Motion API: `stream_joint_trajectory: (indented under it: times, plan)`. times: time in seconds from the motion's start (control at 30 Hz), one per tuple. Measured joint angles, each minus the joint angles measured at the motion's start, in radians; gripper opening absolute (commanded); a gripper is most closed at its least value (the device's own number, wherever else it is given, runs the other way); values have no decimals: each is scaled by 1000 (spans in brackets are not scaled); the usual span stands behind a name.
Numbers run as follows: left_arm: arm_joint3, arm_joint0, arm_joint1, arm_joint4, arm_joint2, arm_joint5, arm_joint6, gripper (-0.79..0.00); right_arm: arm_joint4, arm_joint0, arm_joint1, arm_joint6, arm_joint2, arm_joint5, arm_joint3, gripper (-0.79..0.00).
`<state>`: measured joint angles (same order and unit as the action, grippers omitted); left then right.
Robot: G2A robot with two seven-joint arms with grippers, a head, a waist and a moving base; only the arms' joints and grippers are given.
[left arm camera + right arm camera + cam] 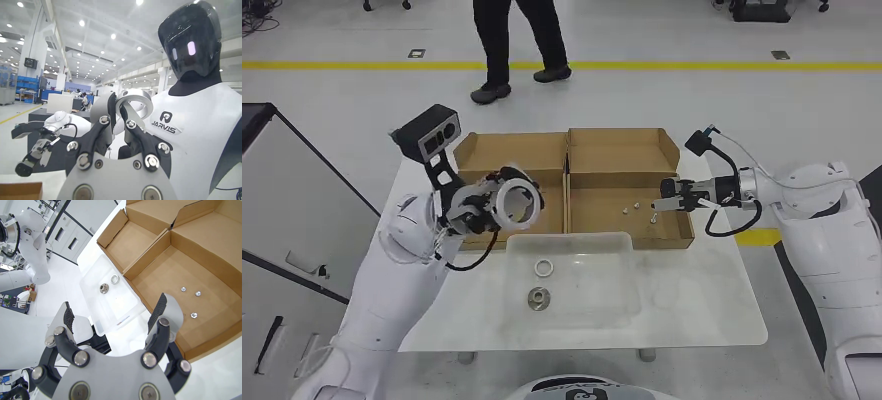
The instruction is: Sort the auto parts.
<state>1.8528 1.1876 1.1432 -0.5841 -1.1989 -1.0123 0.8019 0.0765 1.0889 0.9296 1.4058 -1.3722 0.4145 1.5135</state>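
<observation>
While my left jaws clench the metal ring [146, 108] by its wall over the left carton [512, 140] | right jaws released near the nuts [197, 293] | ring likely stiff, weighty, slick, I judge

Left tool [117, 107] raised, clamped tight; right tool [115, 309] spread wide.

No readable lettering or number is showing on the cardboard boxes [512, 150] or the bench [692, 310]. A small sticker [123, 320] is sitting on the end wall of the clear tray [113, 306], its coloured print coming out too small to read.
</observation>
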Motion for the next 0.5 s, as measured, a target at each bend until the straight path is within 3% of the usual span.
stream_joint_trajectory:
  times: [0.23,0.5]
  plan:
    - [11,2,15,-150,-24,0,-13,-785,0,0,0,0,0,0,0,0]
    - [-2,6,24,-163,-41,0,6,-785,0,0,0,0,0,0,0,0]
